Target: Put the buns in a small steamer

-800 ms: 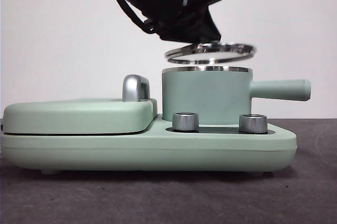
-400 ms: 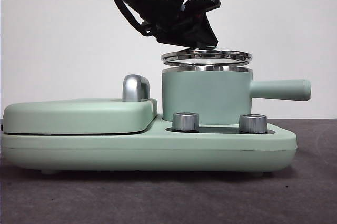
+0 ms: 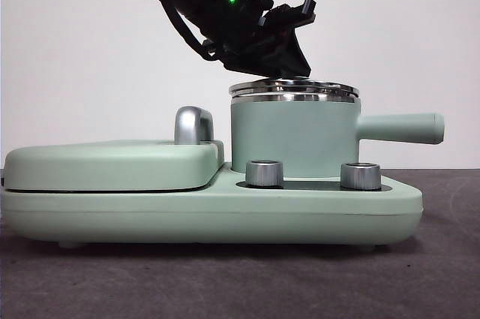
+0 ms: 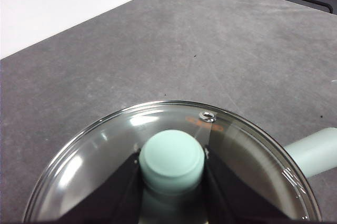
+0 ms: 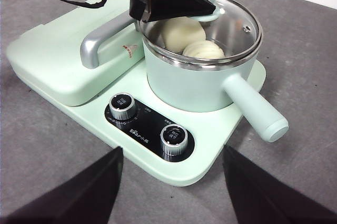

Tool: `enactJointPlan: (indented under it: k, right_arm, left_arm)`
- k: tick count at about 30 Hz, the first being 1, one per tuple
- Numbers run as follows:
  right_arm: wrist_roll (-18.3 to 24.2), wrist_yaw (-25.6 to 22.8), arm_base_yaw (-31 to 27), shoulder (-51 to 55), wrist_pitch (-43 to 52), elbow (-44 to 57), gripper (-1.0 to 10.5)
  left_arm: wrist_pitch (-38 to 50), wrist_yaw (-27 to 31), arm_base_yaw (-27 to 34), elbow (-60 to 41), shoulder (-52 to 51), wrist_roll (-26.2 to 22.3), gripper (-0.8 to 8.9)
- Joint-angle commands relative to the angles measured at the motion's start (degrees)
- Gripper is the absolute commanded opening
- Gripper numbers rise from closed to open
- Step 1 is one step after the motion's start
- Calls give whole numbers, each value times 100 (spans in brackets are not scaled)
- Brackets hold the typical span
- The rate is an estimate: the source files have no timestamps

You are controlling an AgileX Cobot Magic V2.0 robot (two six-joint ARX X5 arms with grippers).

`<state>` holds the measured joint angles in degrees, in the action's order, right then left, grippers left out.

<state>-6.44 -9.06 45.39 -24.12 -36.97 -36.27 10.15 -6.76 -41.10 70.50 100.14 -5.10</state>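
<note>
The left end effector [image 4: 172, 168] grips the lid [image 4: 95, 150] by its knob [image 4: 172, 158], covering the small steamer [image 3: 292, 135] so both buns [image 5: 192, 37] steam; the right end effector [image 5: 171, 187] waits wide.

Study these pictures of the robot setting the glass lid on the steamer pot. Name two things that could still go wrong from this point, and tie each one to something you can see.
1. The left gripper is shut on the lid's green knob. If it lifts before opening, it could drag the glass lid off the steamer.
2. The buns sit high in the pot, near the rim, so the lid may rest on them and not seat flat.
</note>
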Motion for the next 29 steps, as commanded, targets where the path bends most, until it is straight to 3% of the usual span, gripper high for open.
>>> enactJointPlan:
  k: [1, 24, 29]
  right_arm:
    - [-63, 2, 61, -9, 44, -31, 297]
    - [-63, 0, 61, -9, -35, -31, 298]
    - [-63, 0, 61, -9, -35, -31, 297]
  left_arm:
    - [98, -11, -44, 162, 149, -59, 16]
    - [-160, -20, -50, 162, 339, -74, 16]
    - [-442, -20, -50, 162, 339, -289, 16]
